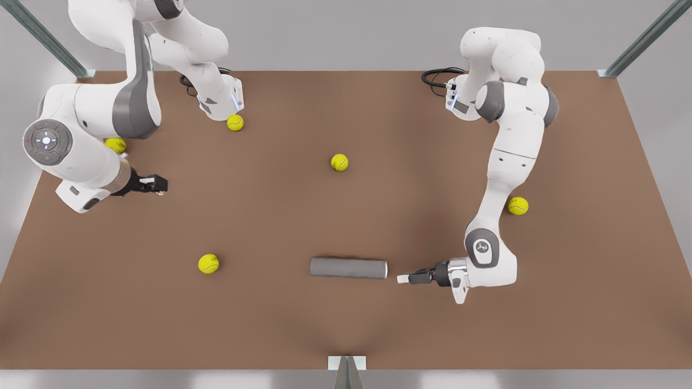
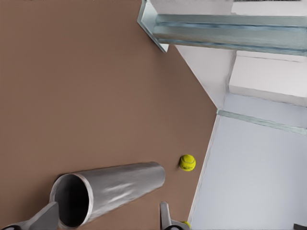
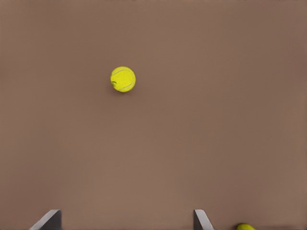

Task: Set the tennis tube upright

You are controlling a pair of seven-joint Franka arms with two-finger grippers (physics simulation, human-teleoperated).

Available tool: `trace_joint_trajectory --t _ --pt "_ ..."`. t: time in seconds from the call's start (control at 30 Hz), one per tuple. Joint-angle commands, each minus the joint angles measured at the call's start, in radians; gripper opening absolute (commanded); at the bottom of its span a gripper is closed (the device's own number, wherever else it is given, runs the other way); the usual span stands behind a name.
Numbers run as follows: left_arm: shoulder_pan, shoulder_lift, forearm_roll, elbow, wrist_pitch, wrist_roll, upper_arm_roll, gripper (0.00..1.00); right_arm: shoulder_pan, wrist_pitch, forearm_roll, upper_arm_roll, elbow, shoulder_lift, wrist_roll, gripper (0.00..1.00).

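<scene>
The tennis tube (image 1: 348,268) lies on its side on the brown table, near the front edge, its silver rim pointing to the front view's right. My left gripper (image 1: 403,279) hovers just off that rimmed end, level with the table, fingers open. In the left wrist view the tube (image 2: 112,189) shows its hollow open end between and beyond my open left gripper (image 2: 105,223), untouched. My right gripper (image 1: 158,185) waits open at the front view's left, far from the tube; the right wrist view shows this right gripper (image 3: 124,223) above the table, with tennis balls in view.
Several yellow-green tennis balls are scattered on the table (image 1: 486,335): one mid-table (image 1: 339,162), one front left (image 1: 208,263), one beside the left arm (image 1: 518,206), two near the far left (image 1: 235,122). A metal post (image 1: 346,370) stands at the front edge.
</scene>
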Motion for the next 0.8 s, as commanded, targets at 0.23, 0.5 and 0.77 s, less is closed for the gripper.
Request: trace_joint_trajectory --t 0.23,0.5,0.77 --pt "0.0 0.015 -0.013 -0.007 0.05 0.113 -0.054 1.0 -0.074 -0.003 0.014 -0.002 0.042 0.012 -0.003 1.0" --pt "-0.021 0.038 -0.009 -0.013 0.05 0.168 -0.056 1.0 -0.078 -0.009 0.02 0.003 0.046 0.012 -0.002 1.0" --pt "-0.043 0.065 -0.013 0.0 0.154 0.168 -0.106 1.0 -0.076 -0.009 0.02 0.0 0.049 0.012 -0.002 1.0"
